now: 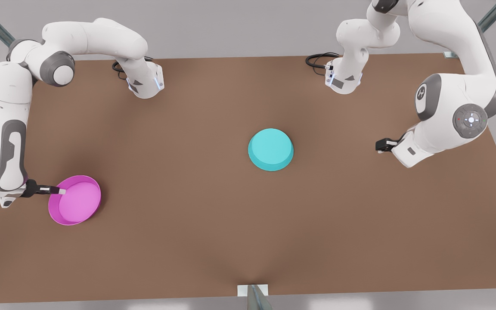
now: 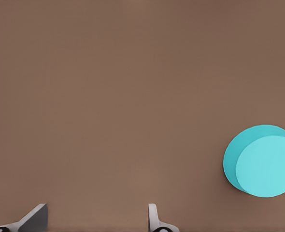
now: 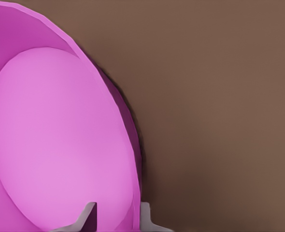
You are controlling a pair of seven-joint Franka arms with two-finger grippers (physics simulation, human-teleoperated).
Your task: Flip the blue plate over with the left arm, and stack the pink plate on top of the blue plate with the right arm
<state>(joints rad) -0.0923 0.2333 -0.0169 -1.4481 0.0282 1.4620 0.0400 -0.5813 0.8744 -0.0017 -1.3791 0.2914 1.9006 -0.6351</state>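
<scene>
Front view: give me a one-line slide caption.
Right gripper straddles the pink plate rim; blue plate sits upside down mid-table; left gripper waits open.

Table middle: the brown table (image 1: 196, 224) lies bare between the two plates, which sit well apart.
Blue plate (image 1: 271, 149): rests base-up near the centre, open tabletop all round it; in the left wrist view (image 2: 261, 160) nothing stands beside it.
Left gripper (image 1: 381, 145): hangs at the front view's right, well apart from the blue plate, fingers (image 2: 153, 220) spread over bare table.
Pink plate (image 1: 75, 199): rim-up at the front view's left; its far side and front stay free.
Right gripper (image 1: 60, 190): straddles the pink plate's rim (image 3: 135, 212), one finger inside, one outside, blocking that side.
</scene>
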